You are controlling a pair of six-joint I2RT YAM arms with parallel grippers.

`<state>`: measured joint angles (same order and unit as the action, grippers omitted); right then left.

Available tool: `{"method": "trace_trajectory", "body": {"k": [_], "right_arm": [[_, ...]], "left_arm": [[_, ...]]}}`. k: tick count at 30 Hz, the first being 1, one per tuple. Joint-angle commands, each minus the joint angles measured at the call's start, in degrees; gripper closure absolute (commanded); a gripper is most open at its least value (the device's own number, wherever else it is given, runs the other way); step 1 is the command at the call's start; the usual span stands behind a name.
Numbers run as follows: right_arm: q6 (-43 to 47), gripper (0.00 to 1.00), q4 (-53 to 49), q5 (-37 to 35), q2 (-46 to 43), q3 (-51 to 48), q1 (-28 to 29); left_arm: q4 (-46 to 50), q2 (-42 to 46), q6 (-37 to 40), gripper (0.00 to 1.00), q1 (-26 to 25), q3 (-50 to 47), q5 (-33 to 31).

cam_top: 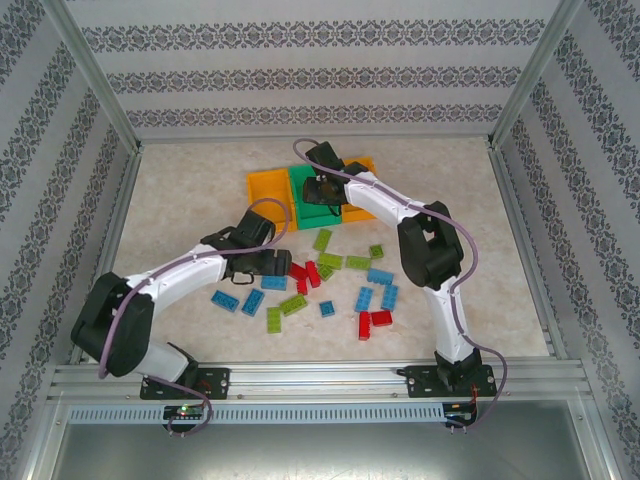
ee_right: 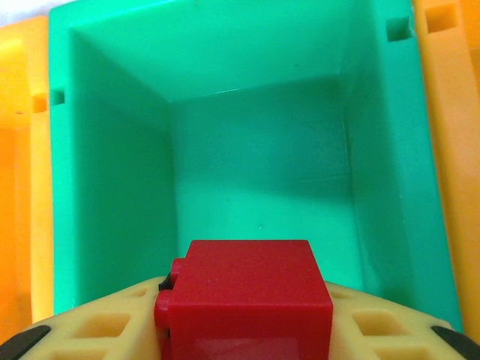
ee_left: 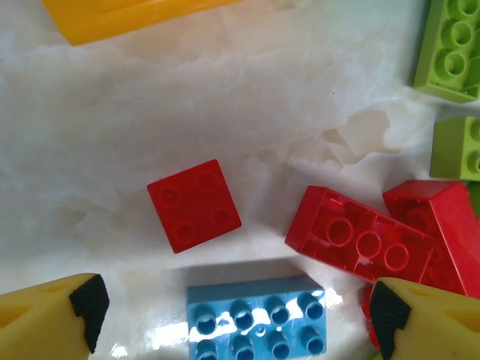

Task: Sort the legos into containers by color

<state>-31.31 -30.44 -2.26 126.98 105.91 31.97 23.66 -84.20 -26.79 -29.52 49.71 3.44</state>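
Note:
Red, blue and lime legos lie scattered on the table [cam_top: 180,220] in front of three containers: a green bin [cam_top: 303,200] between two orange bins [cam_top: 268,192] [cam_top: 362,167]. My right gripper [cam_top: 322,188] hovers over the green bin [ee_right: 225,135], letting go of a red lego [ee_right: 244,289]. My left gripper [cam_top: 290,265] is low over the pile and open. A blue lego [ee_left: 259,319] lies between its fingertips [ee_left: 88,309], touching neither. Just beyond it sit a square red lego [ee_left: 193,204] and a long red lego [ee_left: 360,236].
Lime legos [ee_left: 450,49] lie to the right in the left wrist view, and an orange bin edge [ee_left: 127,15] runs along its top. More blue legos [cam_top: 378,290] and red legos [cam_top: 372,322] sit near the right arm. Patterned walls enclose the table.

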Motion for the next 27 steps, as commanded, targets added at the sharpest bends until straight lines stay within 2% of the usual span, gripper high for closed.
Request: {"method": "trace_trajectory", "body": {"k": [1,5,11,18,27], "right_arm": [[0.3,0.52,-1.5,-1.0,1.0,1.0,-0.4],[0.3,0.43,-0.8,-0.3,0.0,-0.4,-0.3],[1.1,0.34,0.0,0.1,-3.0,-2.6,0.0],[1.9,0.33,4.5,0.1,-10.5,-9.2,0.7],[6.7,0.35,5.6,-8.4,-17.2,-18.3,-0.6]], "left_arm": [[1.9,-2.6,-1.6,0.13,0.7,2.7,1.9],[2.4,-4.9,-1.8,0.18,1.9,3.9,2.4],[2.1,-6.0,-2.8,0.21,3.4,3.9,2.6],[2.1,-8.3,-3.0,0.25,4.3,5.1,2.1],[1.3,-10.0,-4.2,0.29,4.5,6.6,1.2]]}}
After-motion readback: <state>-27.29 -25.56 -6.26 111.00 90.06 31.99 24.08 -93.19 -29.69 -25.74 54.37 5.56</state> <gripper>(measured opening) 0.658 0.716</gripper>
